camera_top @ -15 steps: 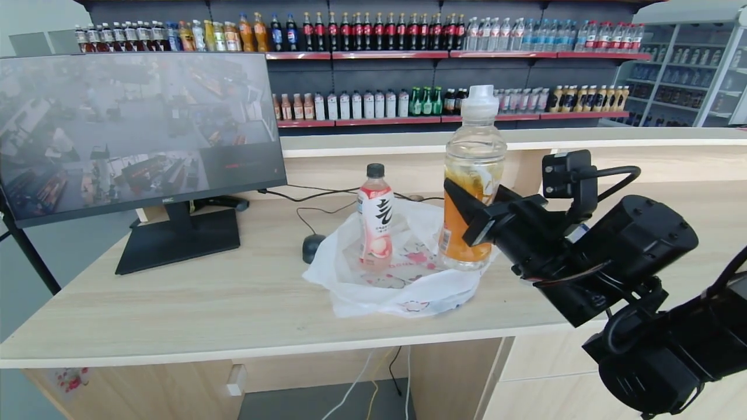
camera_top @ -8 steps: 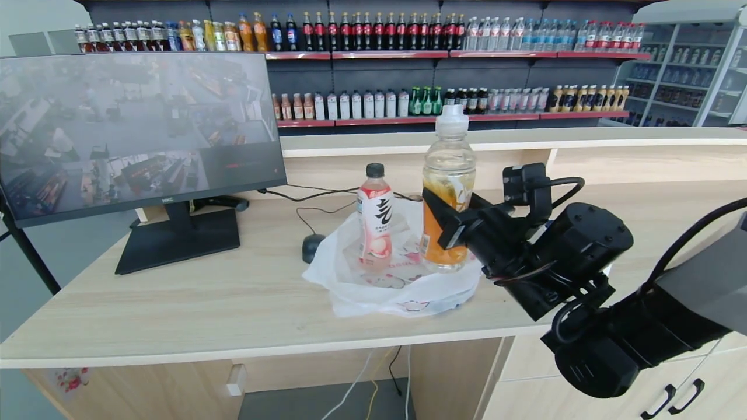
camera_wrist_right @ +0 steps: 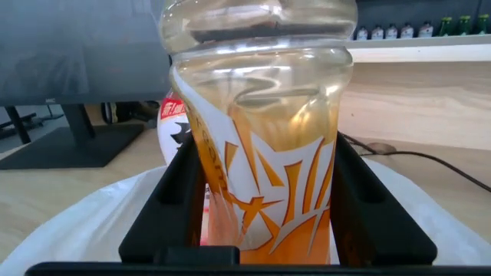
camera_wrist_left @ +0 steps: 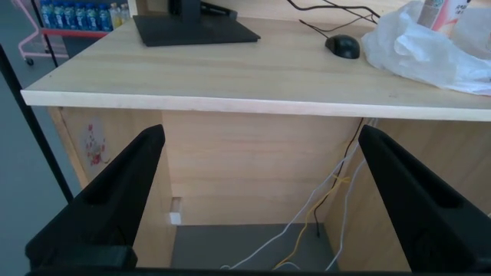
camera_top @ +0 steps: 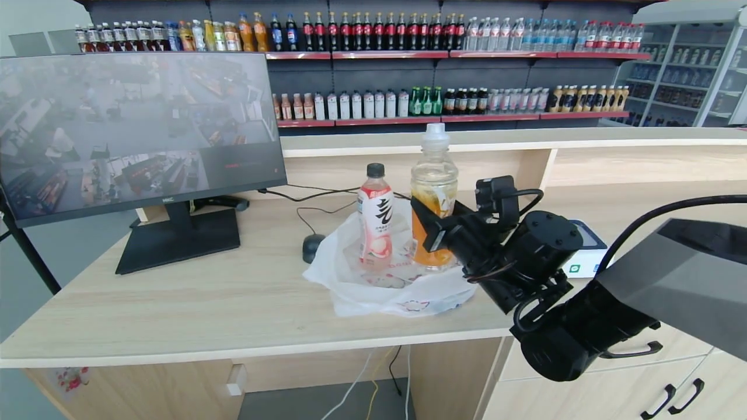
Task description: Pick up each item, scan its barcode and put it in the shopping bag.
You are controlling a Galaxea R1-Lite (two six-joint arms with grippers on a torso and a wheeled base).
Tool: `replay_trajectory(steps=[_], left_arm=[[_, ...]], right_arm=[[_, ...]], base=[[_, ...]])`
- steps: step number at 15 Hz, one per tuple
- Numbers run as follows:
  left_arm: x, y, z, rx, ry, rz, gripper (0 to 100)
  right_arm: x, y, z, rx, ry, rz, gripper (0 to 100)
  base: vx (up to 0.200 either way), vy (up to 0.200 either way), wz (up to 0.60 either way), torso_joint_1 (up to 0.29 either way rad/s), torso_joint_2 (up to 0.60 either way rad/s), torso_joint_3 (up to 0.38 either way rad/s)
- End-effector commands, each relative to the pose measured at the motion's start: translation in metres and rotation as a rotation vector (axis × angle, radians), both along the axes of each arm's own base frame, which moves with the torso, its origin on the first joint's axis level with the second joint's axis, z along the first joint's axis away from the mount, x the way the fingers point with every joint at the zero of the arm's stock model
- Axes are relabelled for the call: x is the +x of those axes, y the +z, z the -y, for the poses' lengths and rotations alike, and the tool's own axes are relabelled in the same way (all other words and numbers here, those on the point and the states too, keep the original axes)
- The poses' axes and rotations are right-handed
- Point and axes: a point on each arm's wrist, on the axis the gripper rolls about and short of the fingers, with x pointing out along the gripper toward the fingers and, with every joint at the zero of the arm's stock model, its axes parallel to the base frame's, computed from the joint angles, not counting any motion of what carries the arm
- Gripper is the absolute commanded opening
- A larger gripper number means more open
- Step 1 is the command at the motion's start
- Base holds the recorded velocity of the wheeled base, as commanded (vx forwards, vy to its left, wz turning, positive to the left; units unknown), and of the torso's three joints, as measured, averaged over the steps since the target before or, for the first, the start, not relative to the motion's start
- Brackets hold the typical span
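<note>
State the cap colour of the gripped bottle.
White cap on the bottle, clearest in head view.

No words can be read. The pink bottle [camera_top: 375, 221] bears one large black brush-style character on its label; the orange bottle [camera_top: 435, 175] shows only white slashes.

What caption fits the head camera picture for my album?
Right gripper holds an orange drink bottle upright at the shopping bag, beside a pink bottle.

Premises: shop, checkout area. Wall shelves [camera_top: 385, 55] with red edges held rows of bottled drinks [camera_top: 373, 32]. A white-framed display cabinet [camera_top: 683, 70] of drinks stood at far right. The pale wooden counter [camera_top: 175, 303] carried a monitor [camera_top: 134, 128] showing security-camera views, a mouse [camera_top: 312, 248] and a white plastic shopping bag [camera_top: 350, 291]. A raised ledge [camera_top: 583, 137] ran along its far side.
</note>
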Motion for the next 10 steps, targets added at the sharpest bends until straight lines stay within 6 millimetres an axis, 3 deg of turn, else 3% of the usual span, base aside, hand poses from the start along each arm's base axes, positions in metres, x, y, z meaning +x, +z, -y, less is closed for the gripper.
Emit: replay_trajectory(steps=[1,10], left_arm=[[0.000,0.000,0.000,-0.001,0.000,0.000,100],[0.000,0.000,0.000,-0.001,0.000,0.002,100]], right_arm=[[0.011,-0.015,0.001,-0.018,-0.017,-0.026,0],[0.036,-0.030,0.003,-0.012,-0.049,-0.019,0]], base=[[0.000,0.000,0.00,0.000,0.00,0.000],[0.000,0.000,0.00,0.000,0.00,0.000]])
